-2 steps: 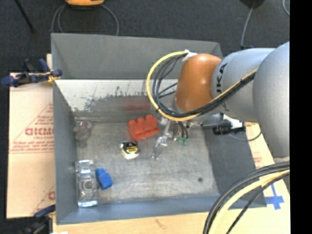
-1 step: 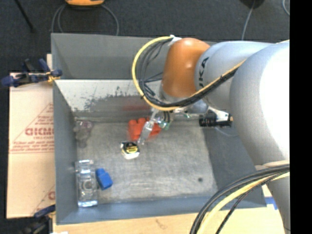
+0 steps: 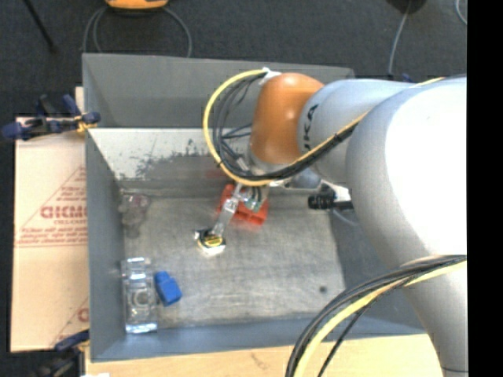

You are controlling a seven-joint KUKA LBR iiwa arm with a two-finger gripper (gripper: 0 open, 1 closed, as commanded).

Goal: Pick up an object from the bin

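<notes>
Now the claw [image 3: 214, 234] is down low on the floor of the bin [image 3: 275, 283], just left of and a bit below the orange-red block [image 3: 253, 212]. Its tip is right at a small yellow and white thing [image 3: 211, 244]. I cannot tell if the claw is spread or pinching. I think this is the grab step. Next it must squeeze tight, then lift straight up.

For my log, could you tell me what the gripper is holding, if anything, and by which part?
It cannot be told: the gripper is right at a small yellow and white thing, its grip hidden.
</notes>
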